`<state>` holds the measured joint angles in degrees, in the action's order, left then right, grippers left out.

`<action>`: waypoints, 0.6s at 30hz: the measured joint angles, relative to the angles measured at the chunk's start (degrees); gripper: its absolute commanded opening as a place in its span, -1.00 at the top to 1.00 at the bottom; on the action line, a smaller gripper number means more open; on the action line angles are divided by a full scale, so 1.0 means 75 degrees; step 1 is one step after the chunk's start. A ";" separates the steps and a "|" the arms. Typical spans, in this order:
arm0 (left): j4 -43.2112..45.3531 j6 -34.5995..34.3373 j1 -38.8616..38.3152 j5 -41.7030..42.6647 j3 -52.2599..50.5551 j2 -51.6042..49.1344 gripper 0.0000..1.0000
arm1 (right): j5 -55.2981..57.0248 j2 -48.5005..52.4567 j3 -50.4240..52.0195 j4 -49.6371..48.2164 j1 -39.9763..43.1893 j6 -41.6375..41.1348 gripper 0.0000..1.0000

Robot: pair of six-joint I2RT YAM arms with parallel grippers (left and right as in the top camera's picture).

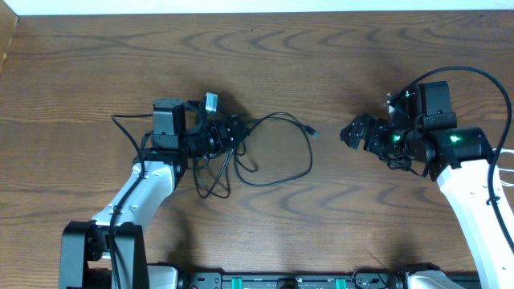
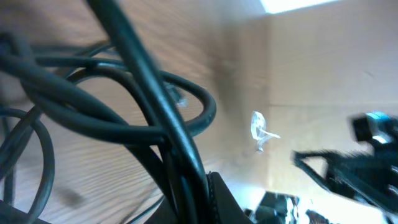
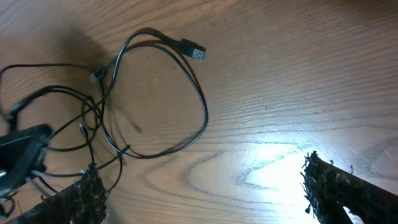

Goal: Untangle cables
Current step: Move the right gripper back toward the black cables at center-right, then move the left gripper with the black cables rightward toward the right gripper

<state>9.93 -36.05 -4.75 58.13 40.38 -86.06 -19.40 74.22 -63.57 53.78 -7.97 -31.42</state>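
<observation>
A tangle of thin black cables hangs over the table at centre left, with one wide loop ending in a small plug. My left gripper is shut on a bunch of the black cables at the tangle's left end. In the left wrist view the strands run down between its jaws. My right gripper hangs open to the right of the plug, touching nothing. The right wrist view shows its fingertips wide apart over bare wood, with the loop and plug ahead of it.
A thin white cord shows at the table's right edge beside the right arm. The wooden table stretches bare behind both arms. The right arm's own thick black wire arcs above it.
</observation>
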 measured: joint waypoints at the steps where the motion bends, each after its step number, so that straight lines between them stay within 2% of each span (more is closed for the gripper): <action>1: 0.0259 -0.0015 -0.0029 0.0192 0.0000 0.0000 0.85 | 0.0026 0.0000 0.0000 0.0003 0.0000 -0.0006 -0.99; 11: 0.2221 -0.0597 -0.1151 0.0807 0.0003 0.0000 0.84 | 0.0137 0.0000 0.0000 -0.0003 0.0000 -0.0032 -0.99; 18: 0.3214 -0.1201 -0.2020 -0.0341 0.0003 0.0000 0.85 | 0.0140 0.0000 0.0000 0.0000 0.0000 -0.0032 -0.99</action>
<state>34.04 -45.06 -19.90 55.57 40.40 -86.06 -18.35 74.22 -63.57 53.78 -7.97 -31.66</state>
